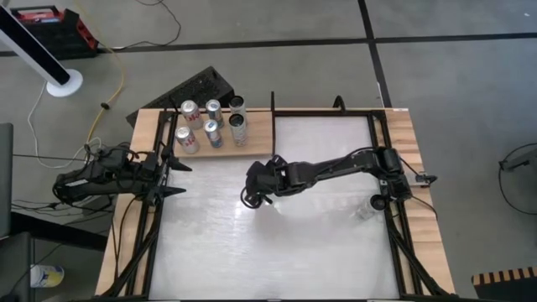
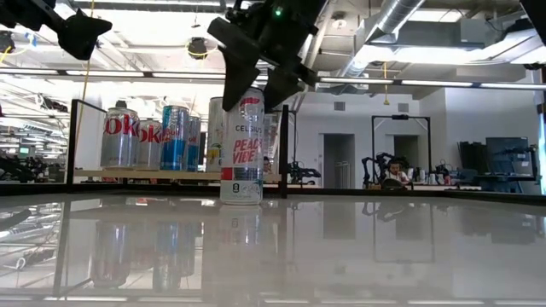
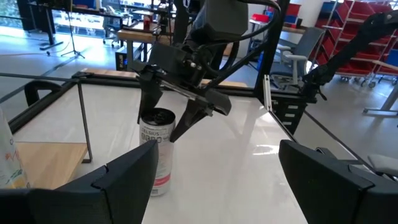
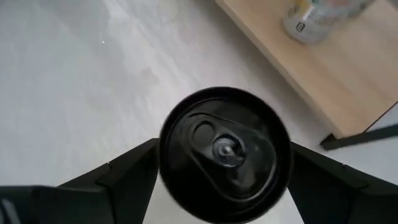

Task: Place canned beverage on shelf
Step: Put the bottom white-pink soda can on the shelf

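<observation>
1. Glossy white worktop (image 1: 252,252) inside a dark frame; the light-wood shelf (image 1: 260,130) sits at its far left corner with 6 cans (image 1: 210,126) standing on it, leaving the shelf's right end bare.
2. In the high view the right arm hides the can it works on; only the low and wrist views show it.
3. The white can (image 2: 242,162) stands upright on the worktop just in front of the shelf's right end, not on the shelf.
4. The right tool (image 2: 260,81) is over the can top, its fingers spread open on either side of the can; I cannot tell whether they touch it.
5. The left tool (image 1: 178,178) waits open at the worktop's left edge.
6. Wide open worktop lies to the front and right.
</observation>
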You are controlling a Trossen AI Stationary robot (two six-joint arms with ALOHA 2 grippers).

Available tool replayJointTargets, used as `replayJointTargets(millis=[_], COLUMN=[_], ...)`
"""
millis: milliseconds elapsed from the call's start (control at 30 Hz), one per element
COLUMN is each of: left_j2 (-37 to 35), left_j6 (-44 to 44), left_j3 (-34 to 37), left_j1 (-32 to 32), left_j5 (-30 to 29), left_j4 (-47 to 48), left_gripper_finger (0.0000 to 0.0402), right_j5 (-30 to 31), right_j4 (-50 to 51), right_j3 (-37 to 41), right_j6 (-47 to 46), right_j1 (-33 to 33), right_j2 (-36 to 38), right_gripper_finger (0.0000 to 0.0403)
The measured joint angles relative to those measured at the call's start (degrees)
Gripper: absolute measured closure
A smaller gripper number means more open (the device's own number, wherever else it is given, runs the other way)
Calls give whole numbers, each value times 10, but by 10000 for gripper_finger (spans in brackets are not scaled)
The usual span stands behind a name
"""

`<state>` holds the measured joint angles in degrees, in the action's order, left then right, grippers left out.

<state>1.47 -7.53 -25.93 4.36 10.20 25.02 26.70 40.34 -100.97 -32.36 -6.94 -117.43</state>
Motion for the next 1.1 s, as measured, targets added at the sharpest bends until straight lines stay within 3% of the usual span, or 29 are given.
replayJointTargets(millis=[267,533,867,1100], left_j2=[0,0,0,0], left_j6=[0,0,0,0], left_j3=[0,0,0,0], left_j1=[0,0,0,0], left_j5=[0,0,0,0], left_j4=[0,0,0,0], left_gripper_finger=[84,84,84,84], right_j5=[-13,-14,-15,3], right_j4=[4,6,10,45], right_j3=[0,0,0,0], right_j6=[142,218,149,10], right_j1=[-5,-6,-1,-10], right_j2=[0,0,0,0], right_gripper_finger=[57,58,94,105])
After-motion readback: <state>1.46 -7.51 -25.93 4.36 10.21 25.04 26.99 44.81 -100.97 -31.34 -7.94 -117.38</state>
